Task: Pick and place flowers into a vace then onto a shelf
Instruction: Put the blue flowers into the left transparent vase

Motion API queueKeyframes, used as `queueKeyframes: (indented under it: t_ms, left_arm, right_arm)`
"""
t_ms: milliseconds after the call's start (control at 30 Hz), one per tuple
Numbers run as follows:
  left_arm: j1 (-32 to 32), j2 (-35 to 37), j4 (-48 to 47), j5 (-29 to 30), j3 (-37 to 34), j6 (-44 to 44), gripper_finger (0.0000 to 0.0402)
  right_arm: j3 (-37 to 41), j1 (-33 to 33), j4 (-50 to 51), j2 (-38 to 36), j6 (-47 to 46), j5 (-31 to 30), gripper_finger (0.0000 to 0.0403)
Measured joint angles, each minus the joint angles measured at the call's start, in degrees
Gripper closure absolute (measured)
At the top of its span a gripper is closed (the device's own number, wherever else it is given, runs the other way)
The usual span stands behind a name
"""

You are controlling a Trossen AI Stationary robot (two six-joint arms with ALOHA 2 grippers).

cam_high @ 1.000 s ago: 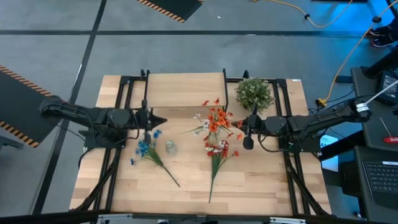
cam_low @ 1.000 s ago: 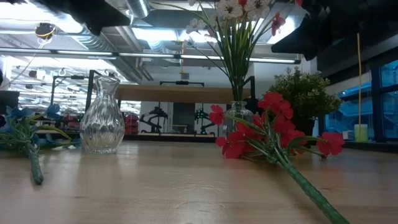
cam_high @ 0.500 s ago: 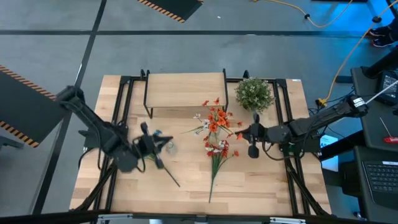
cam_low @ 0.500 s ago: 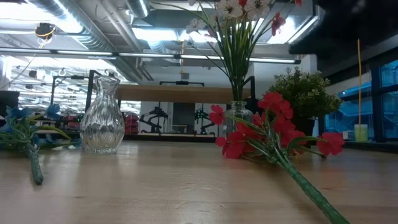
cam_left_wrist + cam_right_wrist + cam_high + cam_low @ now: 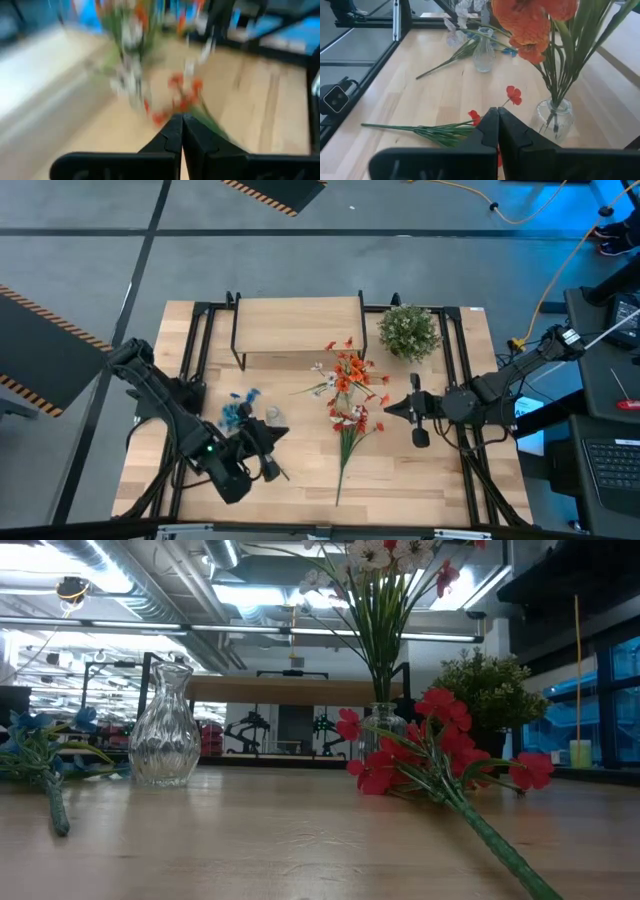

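The blue sprig [image 5: 238, 410] lies flat on the table left of centre, its stem running toward the near edge. Beside it stands an empty clear glass vase [image 5: 272, 416] [image 5: 165, 726]. A second glass vase [image 5: 554, 118] holds the orange-red and white sprigs [image 5: 345, 374] upright. The red sprig [image 5: 350, 426] [image 5: 440, 755] lies flat near the table's middle. My left gripper [image 5: 277, 434] [image 5: 181, 121] is shut, near-side of the empty vase and pointing right. My right gripper [image 5: 392, 410] [image 5: 497, 113] is shut, right of the red sprig.
The wooden shelf [image 5: 298, 330] on black legs stands at the far middle of the table. A round bushy green plant [image 5: 408, 331] stands to its right. Black frame rails [image 5: 462, 370] run along both table sides. Bare tabletop [image 5: 410, 480] lies near the near-right corner.
My left arm has swung from above the blue sprig toward the table's near edge, and its gripper now points right. My right gripper has drawn back toward the right edge and a little nearer. The flowers and vases have stayed put.
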State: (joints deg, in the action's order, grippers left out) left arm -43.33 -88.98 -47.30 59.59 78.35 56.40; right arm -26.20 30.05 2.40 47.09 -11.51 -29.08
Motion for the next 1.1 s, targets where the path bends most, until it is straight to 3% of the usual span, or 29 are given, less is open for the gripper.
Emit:
queueKeyframes:
  t_ms: [167, 333, 467, 667, 900, 1100]
  left_arm:
    - [1.5, -4.6, -17.57, -18.05, 5.91, 20.68, 0.04]
    - [1.97, -8.45, -31.4, -29.19, 9.47, 38.38, 0.0401]
    - [1.1, -9.13, -33.92, -32.54, 10.97, 51.69, 0.0399]
    - [-1.84, -10.03, -33.95, -32.48, 11.49, 64.94, 0.04]
    - [-2.29, -15.79, -35.92, -37.21, 11.45, 73.27, 0.04]
    - [-1.39, -19.5, -35.92, -35.35, 11.45, 74.51, 0.0393]
  right_arm:
    - [0.0, -0.01, 0.01, 0.0, 1.32, 0.0, 0.04]
    - [0.0, -0.18, 0.01, 0.0, 1.98, 0.0, 0.0399]
    - [0.0, -0.18, 0.02, 0.0, 2.95, 0.01, 0.0399]
    - [0.0, -0.18, 1.2, 0.0, 3.23, 0.02, 0.0399]
    - [0.0, -0.18, 1.95, 0.0, 4.69, 0.05, 0.0399]
    - [0.0, -0.18, 1.87, 0.0, 4.6, 0.09, 0.0399]
